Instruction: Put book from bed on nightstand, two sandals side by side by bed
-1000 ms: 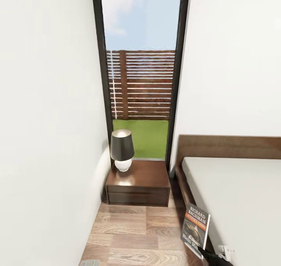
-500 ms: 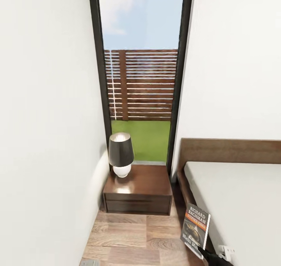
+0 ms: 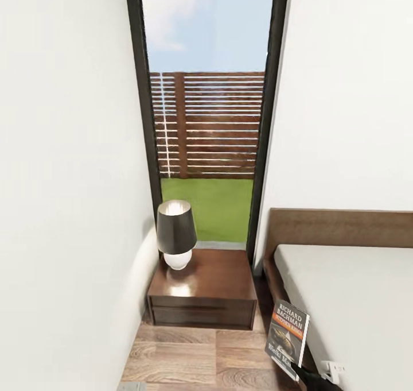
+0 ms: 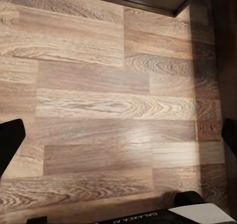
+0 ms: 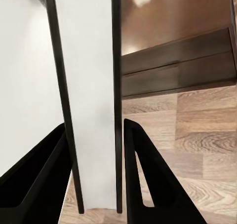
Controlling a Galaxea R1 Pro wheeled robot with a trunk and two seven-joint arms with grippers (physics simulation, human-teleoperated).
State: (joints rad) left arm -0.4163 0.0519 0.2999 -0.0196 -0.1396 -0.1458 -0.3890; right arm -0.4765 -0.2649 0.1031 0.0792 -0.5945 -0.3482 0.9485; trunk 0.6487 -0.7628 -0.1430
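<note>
The right gripper (image 5: 96, 174) is clamped on the book (image 5: 89, 86), seen edge-on in its wrist view; the head view shows the cover, near the nightstand (image 3: 202, 290). Left fingers (image 4: 10, 142) are spread apart.

Black wedge-shaped jaws, white bracket (image 3: 332, 371), mirrored "GALAXEA" lettering (image 4: 133, 217)

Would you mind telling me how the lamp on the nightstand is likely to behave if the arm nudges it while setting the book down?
The lamp looks top-heavy: a wide dark shade over a small rounded white base, so it probably tips easily. The nightstand top is glossy, so the lamp may slide. The base looks ceramic, perhaps fragile.
</note>
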